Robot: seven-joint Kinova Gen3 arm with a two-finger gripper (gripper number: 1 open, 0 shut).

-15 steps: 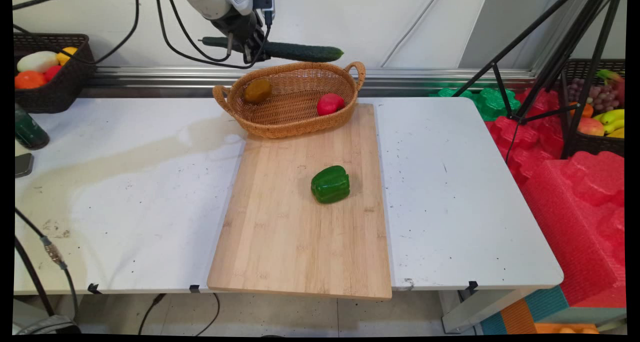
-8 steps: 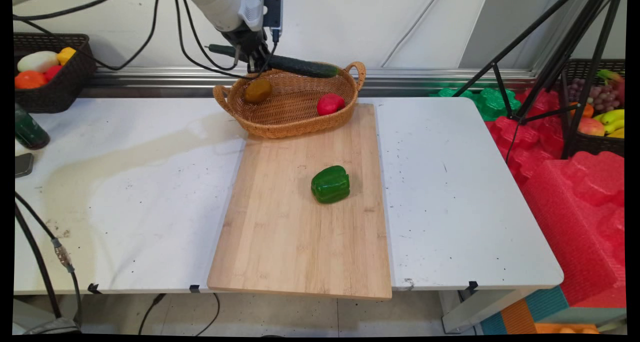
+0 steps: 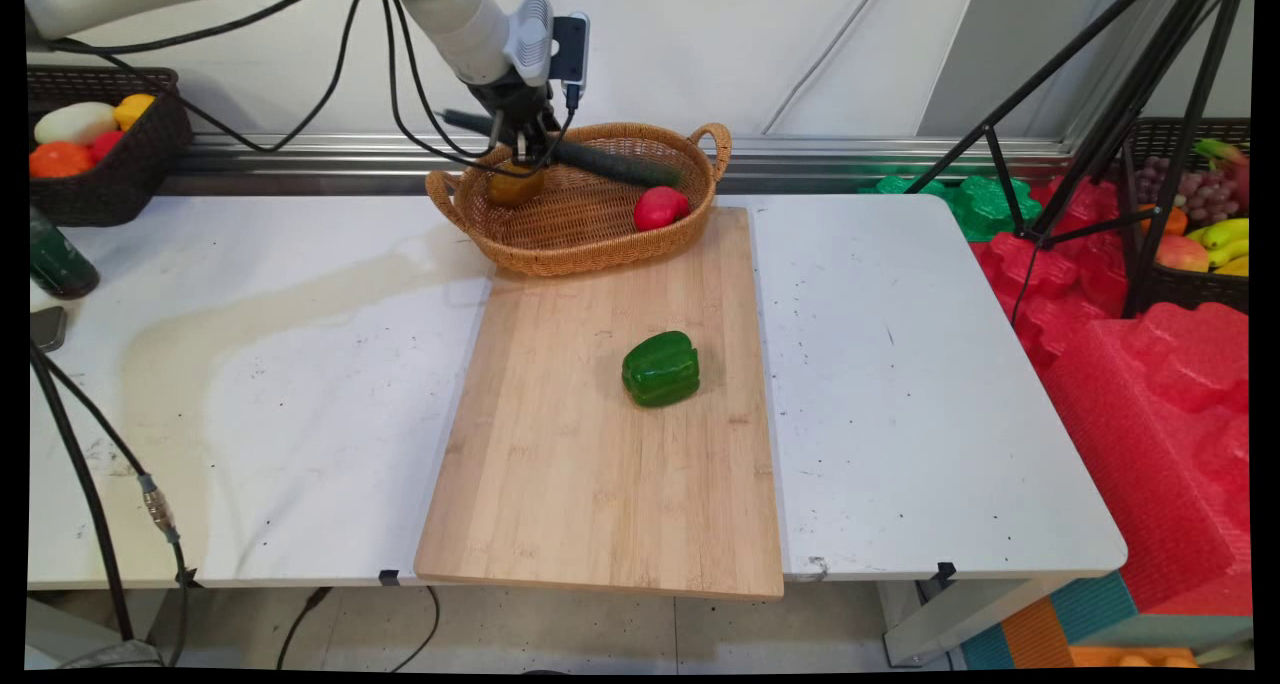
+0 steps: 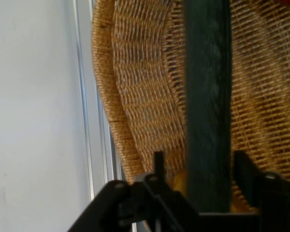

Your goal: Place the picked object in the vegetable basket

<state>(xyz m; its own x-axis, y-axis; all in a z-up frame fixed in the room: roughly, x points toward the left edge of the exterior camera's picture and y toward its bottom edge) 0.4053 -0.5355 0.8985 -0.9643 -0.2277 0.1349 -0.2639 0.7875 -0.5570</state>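
My gripper (image 3: 524,144) is open around a long dark green cucumber (image 3: 600,163), which lies tilted over the back of a wicker basket (image 3: 560,234), its right end low inside. In the hand view the cucumber (image 4: 208,96) runs up between my fingers (image 4: 245,169), with the basket's weave (image 4: 145,96) close behind it. A brown-yellow fruit (image 3: 514,186) sits right under the gripper at the basket's left, and a red fruit (image 3: 660,207) lies at its right. A green bell pepper (image 3: 661,368) rests on the wooden cutting board (image 3: 560,484), well in front of the basket.
A dark basket of fruit (image 3: 90,144) stands at the back left, with a green bottle (image 3: 58,259) before it. Black cables (image 3: 100,484) hang over the table's left side. Tripod legs (image 3: 1100,114), red foam (image 3: 1150,394) and another fruit basket (image 3: 1200,234) are to the right.
The gripper has come down and slightly right with the cucumber, from above the basket's back rim into the basket. The cucumber's right end has dropped below the rim.
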